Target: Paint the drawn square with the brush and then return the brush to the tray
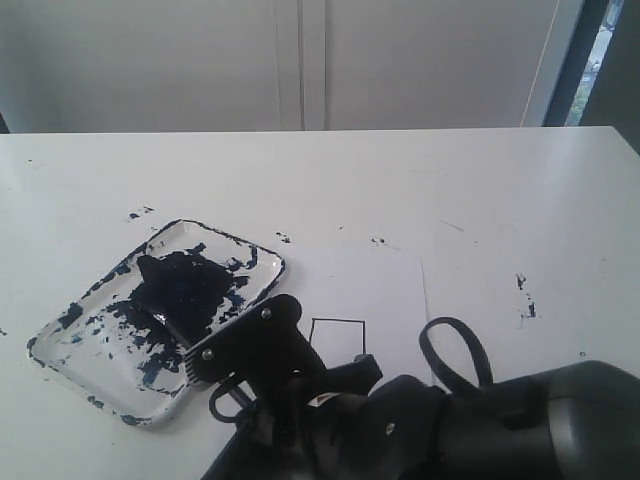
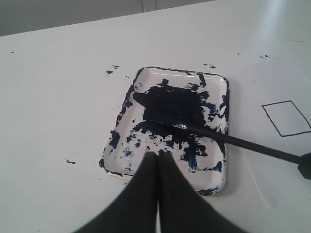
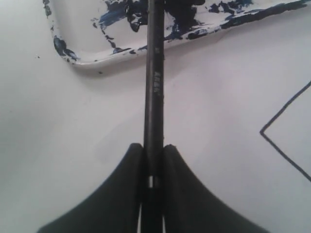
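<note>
The tray (image 1: pixel 100 362), white and smeared with dark blue paint, lies on the left of the table. My right gripper (image 1: pixel 200 358) is shut on the black handle of the brush (image 1: pixel 170 326) just off the tray's near corner. The brush (image 2: pixel 233 141) slants over the tray (image 2: pixel 146 85), its tip in the dark paint pool. The handle (image 3: pixel 154 73) runs straight out between the right gripper's (image 3: pixel 153 148) jaws toward the tray (image 3: pixel 87 59). The drawn square (image 1: pixel 337 333) is a thin black outline with a white inside (image 2: pixel 286 118), right of the tray. My left gripper (image 2: pixel 158 154) hangs shut and empty well back from the tray.
The square (image 3: pixel 294 131) is drawn on a white paper sheet (image 1: pixel 380 285) lying flat on the white table. Small dark paint specks (image 1: pixel 138 213) dot the table behind the tray, and more (image 1: pixel 526 300) to the right. The right arm's black body (image 1: pixel 470 420) fills the near edge.
</note>
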Robot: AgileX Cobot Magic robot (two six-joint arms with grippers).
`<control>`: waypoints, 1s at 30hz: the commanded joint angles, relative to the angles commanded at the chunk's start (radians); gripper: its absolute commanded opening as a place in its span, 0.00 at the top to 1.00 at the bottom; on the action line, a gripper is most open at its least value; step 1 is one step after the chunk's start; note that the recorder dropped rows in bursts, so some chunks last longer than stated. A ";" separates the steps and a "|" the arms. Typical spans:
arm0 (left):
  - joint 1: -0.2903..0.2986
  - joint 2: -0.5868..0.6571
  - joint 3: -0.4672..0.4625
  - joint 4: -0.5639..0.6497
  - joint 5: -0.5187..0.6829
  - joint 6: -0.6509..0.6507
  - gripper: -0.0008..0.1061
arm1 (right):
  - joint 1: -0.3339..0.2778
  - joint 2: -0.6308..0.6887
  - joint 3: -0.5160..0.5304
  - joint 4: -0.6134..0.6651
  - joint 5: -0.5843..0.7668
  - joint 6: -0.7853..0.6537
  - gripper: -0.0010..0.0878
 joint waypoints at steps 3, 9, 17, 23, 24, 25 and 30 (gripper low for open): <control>0.000 0.000 0.000 0.000 0.000 0.000 0.99 | 0.000 -0.002 0.000 0.153 -0.030 -0.216 0.99; 0.000 0.000 0.000 0.000 0.000 0.000 0.99 | 0.002 -0.002 0.006 0.153 0.125 -0.238 0.99; 0.000 0.000 0.000 0.000 0.000 0.000 0.99 | 0.002 -0.006 0.007 0.153 -0.035 -0.229 0.99; 0.000 0.000 0.000 0.000 0.000 0.000 0.99 | 0.002 -0.002 0.007 0.153 0.003 -0.233 0.99; 0.000 0.000 0.000 0.000 0.000 0.000 0.99 | 0.002 0.001 0.007 0.153 0.003 -0.238 0.99; 0.000 0.000 0.000 0.000 0.000 0.000 0.99 | 0.002 0.006 0.007 0.153 0.003 -0.240 0.99; 0.000 0.000 0.000 0.000 0.000 0.000 0.99 | 0.000 0.046 0.007 0.153 0.003 -0.240 0.99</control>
